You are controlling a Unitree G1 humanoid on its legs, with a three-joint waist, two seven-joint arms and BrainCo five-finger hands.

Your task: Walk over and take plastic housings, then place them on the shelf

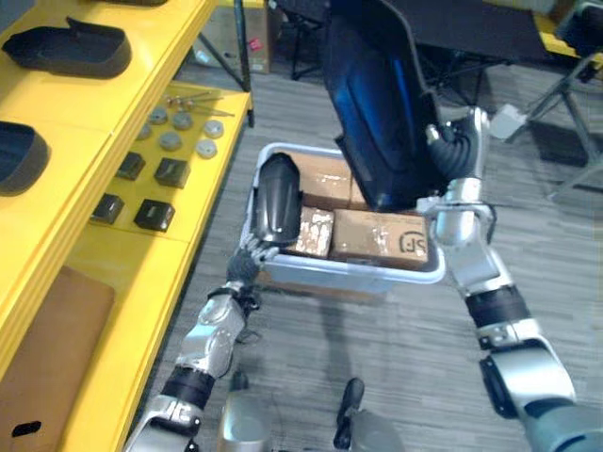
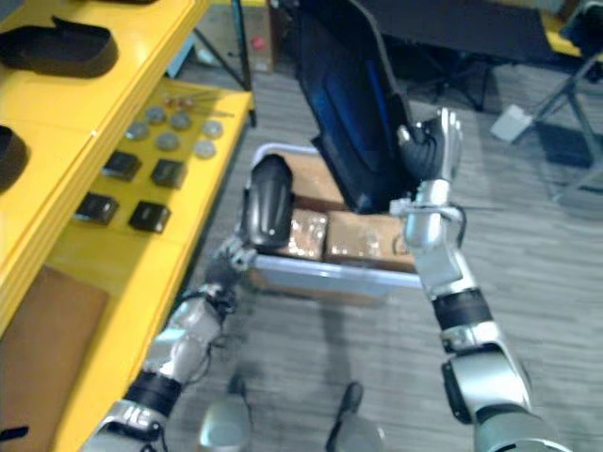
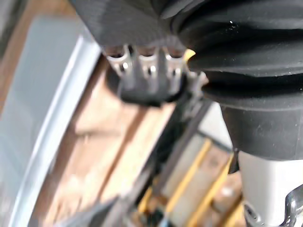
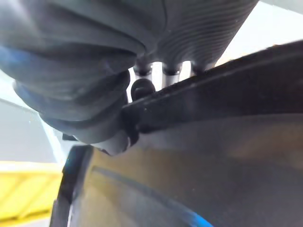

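A small rounded black plastic housing (image 1: pixel 278 202) stands upright over the left end of a grey bin (image 1: pixel 358 273). My left hand (image 1: pixel 247 266) is open just below its lower end, and in the left wrist view the fingers (image 3: pixel 147 71) are not closed round the dark piece. A large black housing (image 1: pixel 377 104) with a glossy blue sheen is held high over the bin. My right hand (image 1: pixel 457 141) is shut on its right edge, and in the right wrist view the fingers (image 4: pixel 165 71) hook over that housing's rim (image 4: pixel 213 156).
The bin holds cardboard boxes (image 1: pixel 377 235). A yellow shelf (image 1: pixel 203 179) runs along the left, carrying two black housings (image 1: pixel 71 49), grey discs (image 1: pixel 171 139), small black blocks (image 1: pixel 154 215) and a brown board (image 1: pixel 47 348). Stand legs (image 1: pixel 565 104) rise at the back.
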